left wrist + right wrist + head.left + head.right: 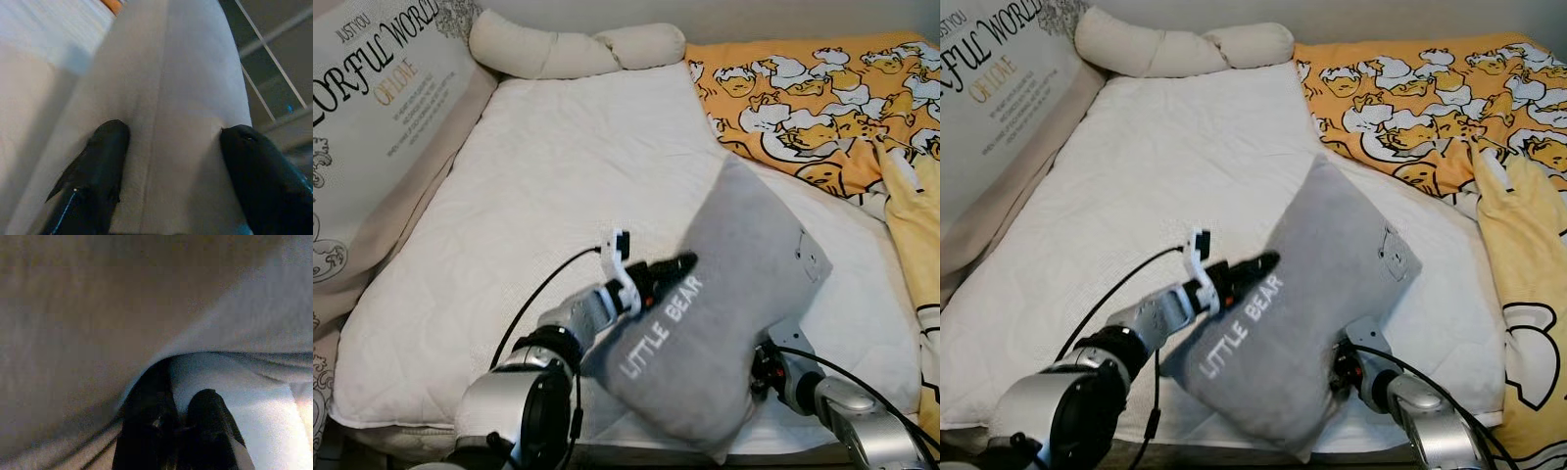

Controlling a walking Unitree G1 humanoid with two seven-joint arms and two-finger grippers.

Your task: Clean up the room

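Observation:
A grey pillow (729,294) printed "LITTLE BEAR" hangs tilted over the near part of the white bed (548,186). My left gripper (668,273) grips its left edge. In the left wrist view the two black fingers (100,161) press on either side of the pillow's seam (161,98). My right arm (803,387) grips the middle of the pillow's right edge, where the pillow hides the fingertips. The right wrist view shows the right gripper (183,384) with its fingers close together, pinched on grey fabric (98,333) over the white sheet.
A long cream bolster (573,49) lies along the head of the bed. An orange duck-print quilt (822,98) covers the right side, and a large printed cushion (382,117) leans at the left. The bed's front edge (401,426) is just below my arms.

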